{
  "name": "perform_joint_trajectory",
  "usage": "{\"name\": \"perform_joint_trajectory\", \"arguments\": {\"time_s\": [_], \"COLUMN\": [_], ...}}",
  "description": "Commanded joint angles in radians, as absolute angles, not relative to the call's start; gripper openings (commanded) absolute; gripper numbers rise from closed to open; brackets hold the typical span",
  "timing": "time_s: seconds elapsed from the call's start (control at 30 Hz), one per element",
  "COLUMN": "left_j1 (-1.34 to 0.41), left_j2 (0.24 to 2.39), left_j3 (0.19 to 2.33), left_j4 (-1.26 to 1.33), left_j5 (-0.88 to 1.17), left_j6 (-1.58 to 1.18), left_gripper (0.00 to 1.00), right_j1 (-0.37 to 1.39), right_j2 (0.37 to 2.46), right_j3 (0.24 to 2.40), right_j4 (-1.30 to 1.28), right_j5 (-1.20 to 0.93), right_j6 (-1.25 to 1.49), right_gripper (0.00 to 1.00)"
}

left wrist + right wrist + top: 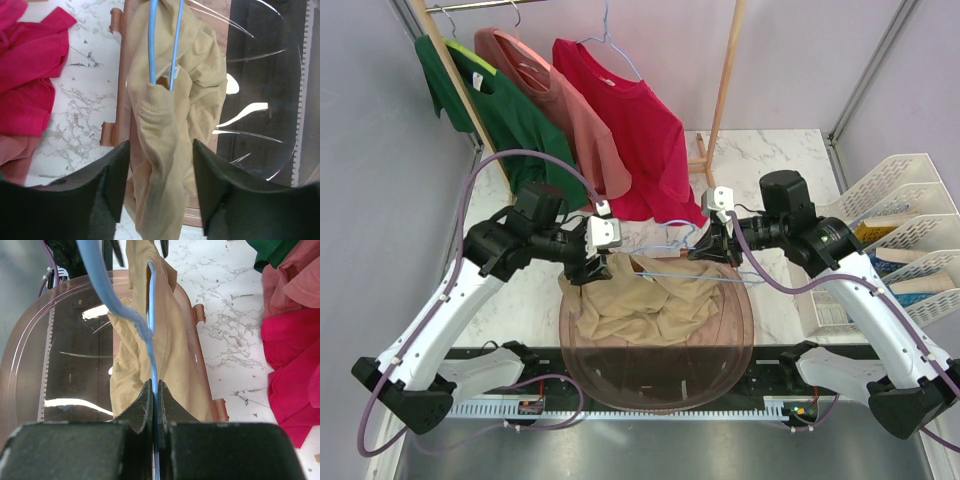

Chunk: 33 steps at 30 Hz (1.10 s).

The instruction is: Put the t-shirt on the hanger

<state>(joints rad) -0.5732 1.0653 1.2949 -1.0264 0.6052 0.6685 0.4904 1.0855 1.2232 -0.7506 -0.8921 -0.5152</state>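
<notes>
- Left wrist view: the left gripper's (161, 145) fingers (112, 195) stood spread, and a fold of the tan t-shirt (167, 115) hung down between them. Whether the cloth touched the pads could not be told.
- Just past those fingertips, two strands of the light-blue wire hanger (152, 40) ran side by side into an opening of the shirt.
- In the right wrist view, the right gripper (155, 387) had its fingers pressed together, pinching the hanger's wire. The wire ran on from the tips along the top of the bunched shirt.
- From above, the shirt lay crumpled over the far half of a translucent brown plastic tray (720, 365). Its far side was lifted towards the two grippers, which faced each other across it.
- The tray sat at the near edge of the marble-patterned bench (780, 150), between the two arm bases.
- Towards the far left corner, a red t-shirt (640, 130), a salmon-pink t-shirt (560, 100) and a green t-shirt (510, 115) hung on a wooden rack (725, 80).
- A white slotted organiser (905, 185) stood at the bench's right edge.
</notes>
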Motion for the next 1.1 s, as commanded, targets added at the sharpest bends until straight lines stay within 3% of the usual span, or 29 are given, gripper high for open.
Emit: {"name": "perform_joint_trajectory", "arguments": {"time_s": [0.0, 0.37, 0.73, 1.07], "left_j1": [-0.581, -0.63, -0.756, -0.666], "left_j2": [1.117, 1.121, 1.175, 1.088], "left_j3": [1.272, 1.204, 1.206, 1.288], "left_j4": [-0.933, -0.684, -0.538, -0.826], "left_j5": [0.655, 0.733, 0.69, 0.591], "left_j6": [0.71, 0.575, 0.476, 0.595], "left_gripper": [0.5, 0.28, 0.25, 0.65], "right_j1": [0.488, 0.488, 0.505, 0.494], "right_j2": [1.08, 1.101, 1.143, 1.108], "right_j3": [1.218, 1.187, 1.172, 1.154], "right_j4": [-0.678, -0.595, -0.506, -0.597], "right_j5": [-0.957, -1.002, -1.011, -0.974], "right_j6": [-0.492, -0.428, -0.367, -0.448], "right_gripper": [0.0, 0.0, 0.0, 0.0]}}
